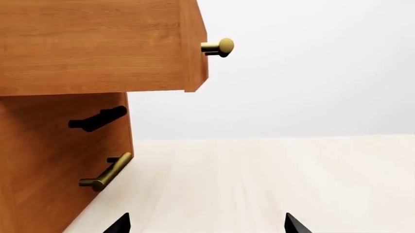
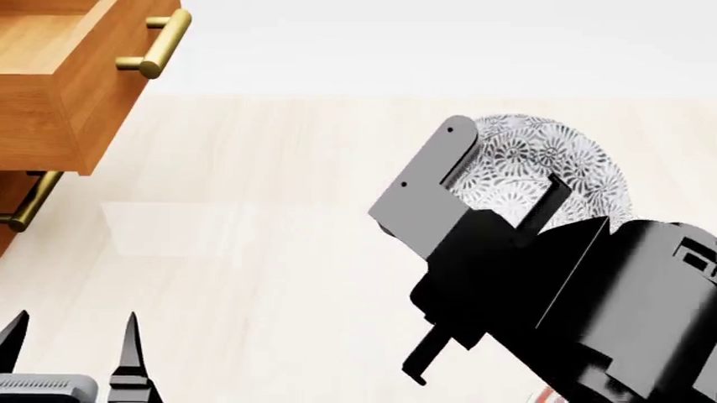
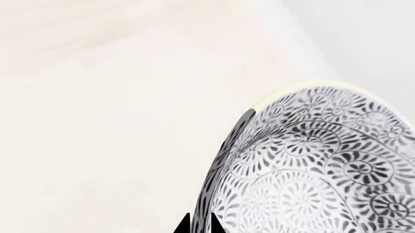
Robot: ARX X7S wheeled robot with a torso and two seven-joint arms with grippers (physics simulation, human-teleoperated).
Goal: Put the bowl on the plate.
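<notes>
The bowl (image 2: 543, 164), white with a dense grey-black floral pattern, hangs tilted above the pale table. My right gripper (image 2: 505, 155) is shut on its wall. In the right wrist view the two black fingertips of the right gripper (image 3: 199, 224) pinch the rim of the bowl (image 3: 311, 165), one inside and one outside. My left gripper (image 2: 73, 336) is low at the near left, open and holding nothing. The left wrist view shows the left gripper (image 1: 207, 223) with its tips far apart over bare tabletop. The plate is mostly out of view.
A wooden cabinet stands at the far left with an open drawer (image 2: 56, 75) jutting out over the table, fitted with a brass handle (image 2: 151, 46). A lower brass handle (image 1: 107, 172) sits on the cabinet front. A reddish sliver (image 2: 546, 393) peeks from under my right arm.
</notes>
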